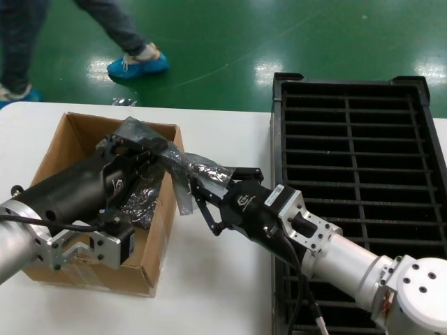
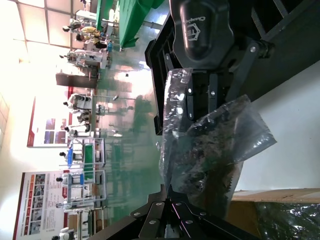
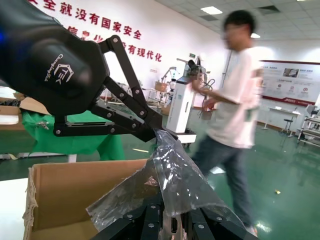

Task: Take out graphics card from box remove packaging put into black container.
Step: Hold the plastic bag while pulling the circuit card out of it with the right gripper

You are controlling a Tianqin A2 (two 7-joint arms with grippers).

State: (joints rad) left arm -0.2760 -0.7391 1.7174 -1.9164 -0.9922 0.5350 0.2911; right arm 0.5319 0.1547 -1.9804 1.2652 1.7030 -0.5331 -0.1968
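Two arms are working over a white table (image 1: 223, 279), and both are meeting at one crinkly, translucent grey-blue plastic bag (image 1: 183, 166) held in the air above the near-right edge of one brown corrugated cardboard box (image 1: 70, 150). The left gripper (image 1: 157, 150) is reaching across the open box and its black fingers are pinching together on one end of the bag. The right gripper (image 1: 202, 187) is coming in from the other side, its jaws closing on the opposite end of the same bag, so the plastic is stretching between the two. In the right wrist view the bag (image 3: 170, 185) is rising from between that gripper's fingers towards the left gripper's tip (image 3: 152, 132), with the box at the lower left. In the left wrist view something dark is showing through the bag (image 2: 210, 145), though whether it is the graphics card cannot be told. More shiny plastic is lying inside the box (image 1: 143, 199). One large black ribbed plastic crate (image 1: 356, 160) is standing to the right on the table, its slots showing nothing inside. One person in blue shoe covers (image 1: 136, 64) is walking on the green floor beyond.
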